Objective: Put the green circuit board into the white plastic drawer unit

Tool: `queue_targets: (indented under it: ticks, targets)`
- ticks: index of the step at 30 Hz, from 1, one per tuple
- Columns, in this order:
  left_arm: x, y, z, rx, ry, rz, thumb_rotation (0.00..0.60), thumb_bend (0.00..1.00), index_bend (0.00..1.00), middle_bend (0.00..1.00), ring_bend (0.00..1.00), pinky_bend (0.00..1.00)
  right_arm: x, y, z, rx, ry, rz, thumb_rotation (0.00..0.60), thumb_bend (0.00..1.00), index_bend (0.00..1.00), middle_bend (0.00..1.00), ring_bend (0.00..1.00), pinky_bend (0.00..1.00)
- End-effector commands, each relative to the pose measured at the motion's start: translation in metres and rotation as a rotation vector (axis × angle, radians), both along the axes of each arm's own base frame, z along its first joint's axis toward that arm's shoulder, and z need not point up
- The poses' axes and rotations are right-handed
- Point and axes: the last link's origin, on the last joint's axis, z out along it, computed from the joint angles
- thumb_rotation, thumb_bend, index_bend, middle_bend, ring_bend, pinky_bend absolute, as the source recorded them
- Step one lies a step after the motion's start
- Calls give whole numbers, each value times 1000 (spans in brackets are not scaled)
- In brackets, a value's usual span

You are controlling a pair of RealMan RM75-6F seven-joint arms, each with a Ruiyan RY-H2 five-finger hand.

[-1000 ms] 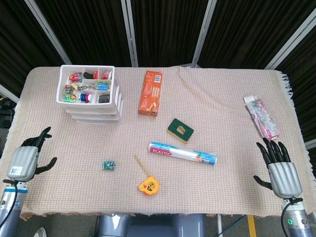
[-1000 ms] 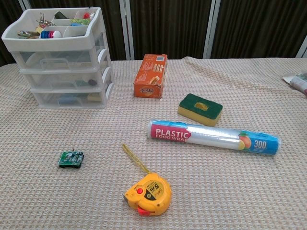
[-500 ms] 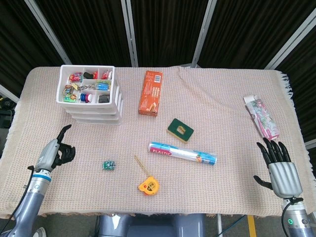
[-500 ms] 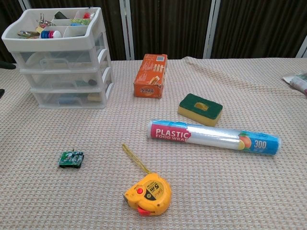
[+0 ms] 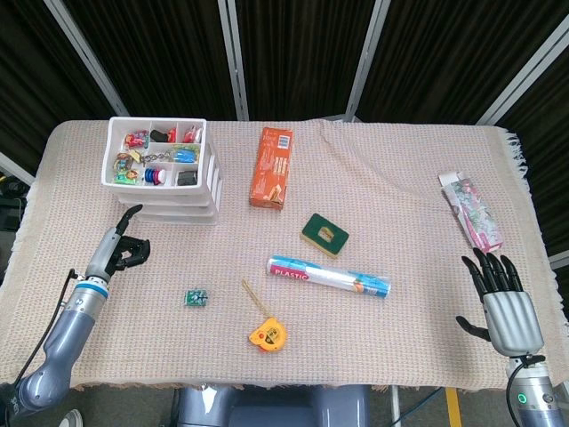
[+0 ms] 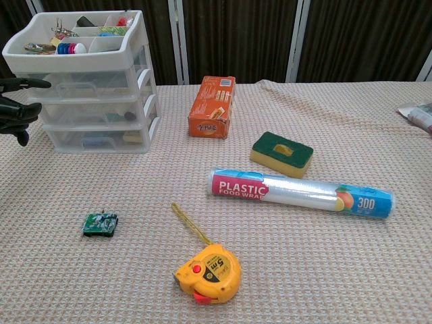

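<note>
The green circuit board (image 5: pixel 196 297) (image 6: pixel 100 224) lies flat on the woven cloth, front left of centre. The white plastic drawer unit (image 5: pixel 212 181) (image 6: pixel 81 62) stands at the back left, its three drawers closed and its top tray full of small items. My left hand (image 5: pixel 124 245) (image 6: pixel 17 108) hovers just in front of the unit, left of the board, holding nothing; one finger points forward and the others curl in. My right hand (image 5: pixel 507 302) hovers at the front right edge with its fingers spread, shown only in the head view.
An orange box (image 5: pixel 271 167) stands right of the drawer unit. A green and yellow sponge (image 5: pixel 324 234), a plastic wrap roll (image 5: pixel 329 277) and a yellow tape measure (image 5: pixel 267 335) lie mid-table. A printed packet (image 5: pixel 471 211) lies far right.
My left hand has moved forward and right from the table's left edge toward the drawer unit, curling its fingers. The board and the right hand have not moved.
</note>
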Motion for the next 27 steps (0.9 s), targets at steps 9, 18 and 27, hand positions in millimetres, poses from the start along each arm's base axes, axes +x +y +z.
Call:
queue_targets:
  ticks: [9,18,27]
  targets:
    - [4,19,-10,-33,-64,17,600,589,0,887,842,604,0,0,0,2,-2,1,600,15,83,0,0,0]
    - [5,22,-23,-61,-74,17,600,588,0,888,843,605,0,0,0,0,-2,1,600,16,83,0,0,0]
    - [12,29,-30,-58,-108,18,600,589,23,895,843,605,0,0,0,3,-3,0,600,16,83,0,0,0]
